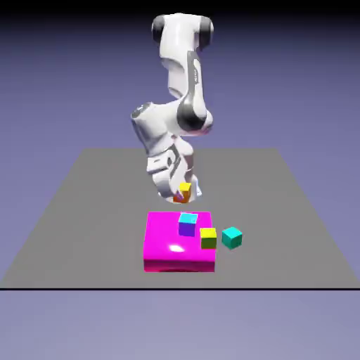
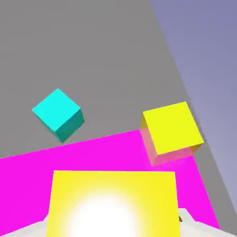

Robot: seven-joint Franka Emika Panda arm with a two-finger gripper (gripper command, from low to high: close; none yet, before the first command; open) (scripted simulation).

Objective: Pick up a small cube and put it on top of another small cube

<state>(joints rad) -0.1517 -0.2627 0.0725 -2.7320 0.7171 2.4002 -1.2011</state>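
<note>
Orange-sided cube (image 1: pixel 183 193) in claw (image 1: pixel 184 197)

There are four small cubes (image 1: pixel 232 238), one magenta block (image 1: pixel 162 239), one arm (image 1: pixel 162 126).

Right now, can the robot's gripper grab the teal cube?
Probably not: the gripper looks shut on the orange-sided cube, so that's in the way, though nothing seems to cover the teal cube.

A plain blue-violet backdrop (image 1: pixel 295 84) darkens to black along the top, behind the grey surface's (image 1: pixel 91 204) far edge.
</note>
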